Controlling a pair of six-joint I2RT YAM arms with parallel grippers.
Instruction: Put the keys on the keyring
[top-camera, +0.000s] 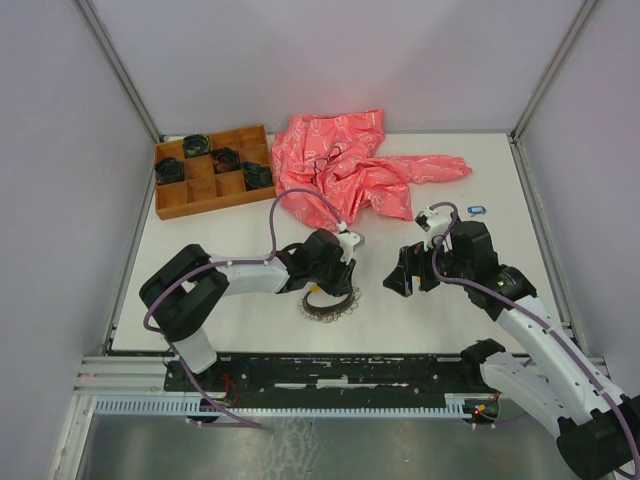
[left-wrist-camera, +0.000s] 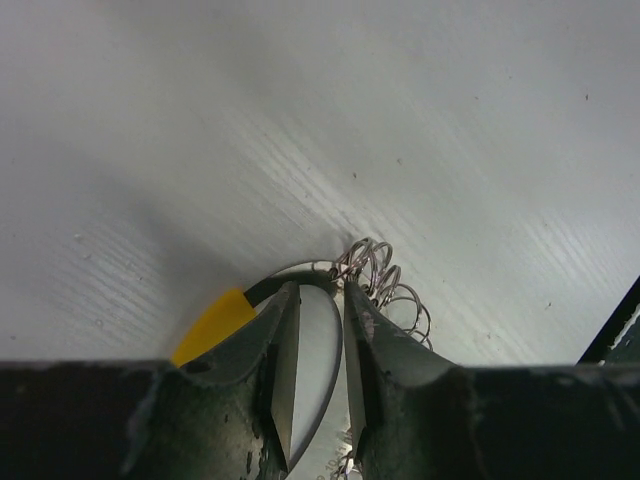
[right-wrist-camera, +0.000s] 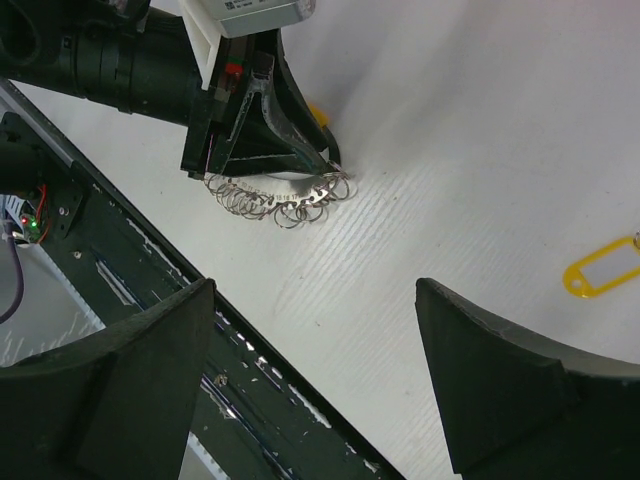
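My left gripper (left-wrist-camera: 319, 302) stands right over the keyring (top-camera: 328, 304), which lies on the table (top-camera: 250, 225) near the front edge. My right gripper (right-wrist-camera: 315, 290) is to its right, apart from it. Behind both lies a crumpled sheet (top-camera: 345, 165) at the back centre, with a compartment tray (top-camera: 168, 207) at the back left and a tagged key (top-camera: 476, 209) just right of the sheet.
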